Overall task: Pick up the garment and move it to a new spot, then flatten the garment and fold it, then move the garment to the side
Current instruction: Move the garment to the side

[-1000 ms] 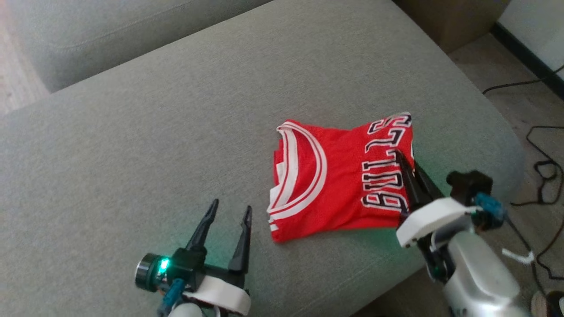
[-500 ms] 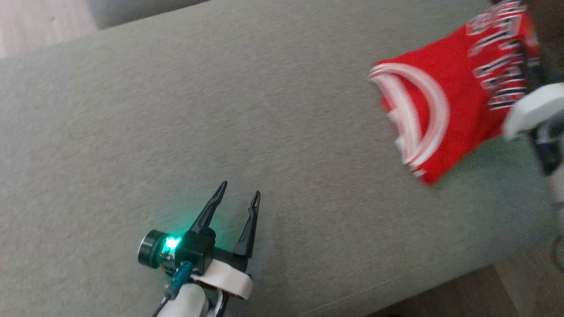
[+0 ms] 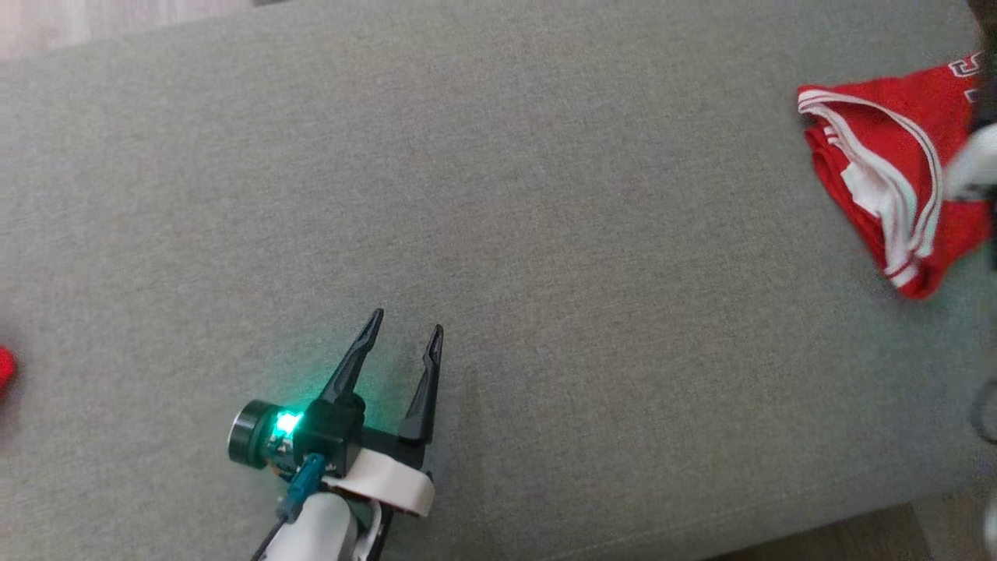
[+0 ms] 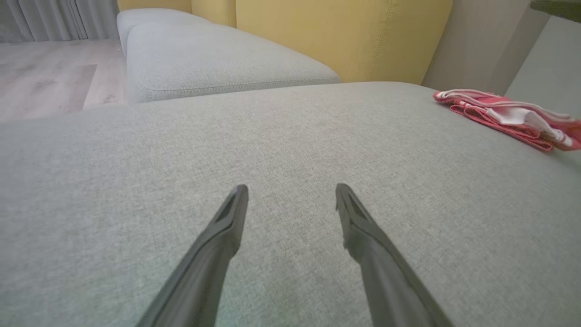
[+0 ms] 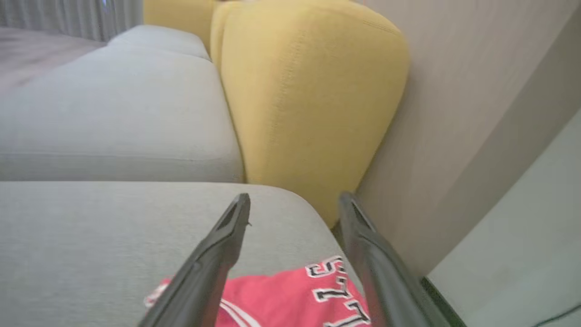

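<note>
**Red jersey at the seat's right end, both grippers spread and empty**

Red with white trim and black-and-white lettering, the garment (image 3: 880, 167) lies folded and somewhat rumpled on the grey sofa seat (image 3: 545, 195), at the far right of the head view and close to the seat's right edge. Its white-banded neckline faces the middle of the seat. In the left wrist view the garment (image 4: 499, 113) shows as a low stack of layers, flat on the fabric, well off to the right of the fingers.

The left gripper (image 3: 410, 319) sits over the lower middle of the seat, well apart from the garment, with a green light (image 3: 287, 423) glowing at its wrist. Its two dark fingers stand clearly apart with nothing between them; seen from its own camera, the left gripper (image 4: 291, 186) has bare grey fabric in the gap.

The right gripper (image 5: 296, 195) is likewise spread wide and grips nothing. Its fingers reach over the lettered end of the garment (image 5: 281, 299), with the tips over the seat's far corner; whether they touch the cloth I cannot tell. In the head view a blurred pale part of the right arm (image 3: 970, 160) overlaps the garment at the picture's right edge.

Beyond the seat stand a yellow backrest (image 5: 308, 91) and a second grey seat (image 4: 218, 63). A small red patch (image 3: 4, 366) shows at the head view's left edge.
</note>
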`<state>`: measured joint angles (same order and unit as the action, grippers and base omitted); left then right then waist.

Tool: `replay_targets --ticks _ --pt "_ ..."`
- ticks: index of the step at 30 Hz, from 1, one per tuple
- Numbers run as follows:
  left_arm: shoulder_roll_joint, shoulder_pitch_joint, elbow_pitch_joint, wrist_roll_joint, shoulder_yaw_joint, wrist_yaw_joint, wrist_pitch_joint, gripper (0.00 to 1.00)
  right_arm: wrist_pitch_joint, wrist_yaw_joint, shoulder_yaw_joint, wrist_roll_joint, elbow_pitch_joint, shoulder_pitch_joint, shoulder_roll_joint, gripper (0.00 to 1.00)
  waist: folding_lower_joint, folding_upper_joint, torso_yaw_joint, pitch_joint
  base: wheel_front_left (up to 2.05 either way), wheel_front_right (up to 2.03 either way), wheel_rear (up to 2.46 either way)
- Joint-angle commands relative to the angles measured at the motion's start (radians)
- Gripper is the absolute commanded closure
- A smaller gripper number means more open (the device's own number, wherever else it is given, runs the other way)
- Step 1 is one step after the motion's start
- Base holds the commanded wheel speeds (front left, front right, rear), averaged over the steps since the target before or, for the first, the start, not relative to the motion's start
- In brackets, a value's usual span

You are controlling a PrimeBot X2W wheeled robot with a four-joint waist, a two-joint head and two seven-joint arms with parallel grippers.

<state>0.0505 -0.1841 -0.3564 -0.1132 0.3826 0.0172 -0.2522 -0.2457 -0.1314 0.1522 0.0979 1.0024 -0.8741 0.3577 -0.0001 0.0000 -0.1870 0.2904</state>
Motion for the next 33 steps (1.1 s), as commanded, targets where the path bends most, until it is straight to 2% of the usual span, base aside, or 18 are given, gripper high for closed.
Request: replay_targets --ticks 1,7,8,16,24,33 --pt "0.000 -0.010 0.033 0.004 -0.041 -0.010 -0.010 0.00 -0.015 0.001 -0.017 -0.001 -0.072 -0.005 -0.049 0.00 0.0001 0.0000 0.009 -0.019 0.00 0.00 0.00" --pt "0.000 0.027 0.049 -0.013 -0.087 -0.034 -0.010 0.00 -0.016 0.001 -0.102 -0.081 -0.274 0.150 -0.171 0.00 0.0001 0.0000 0.044 -0.075 0.00 0.00 0.00" --pt "0.000 0.042 0.056 -0.020 -0.103 -0.040 -0.010 0.00 -0.016 0.001 -0.132 -0.109 -0.324 0.215 -0.197 0.00 0.0001 0.0000 0.062 -0.093 0.00 0.00 0.00" --pt "0.000 0.081 0.067 -0.025 -0.159 -0.053 -0.010 0.00 -0.016 0.001 -0.136 -0.156 -0.468 0.460 -0.271 0.00 0.0001 0.0000 0.135 -0.149 0.00 0.00 0.00" --pt "0.000 0.120 0.073 -0.039 -0.206 -0.067 -0.010 0.00 -0.016 0.001 -0.124 -0.157 -0.558 0.640 -0.305 0.00 0.0001 0.0000 0.189 -0.198 0.00 0.00 0.00" --pt "0.000 0.173 0.057 -0.048 -0.239 -0.071 -0.010 0.00 -0.016 0.001 -0.152 -0.222 -0.574 0.730 -0.307 0.00 0.0001 0.0000 0.213 -0.274 0.00 0.00 0.00"
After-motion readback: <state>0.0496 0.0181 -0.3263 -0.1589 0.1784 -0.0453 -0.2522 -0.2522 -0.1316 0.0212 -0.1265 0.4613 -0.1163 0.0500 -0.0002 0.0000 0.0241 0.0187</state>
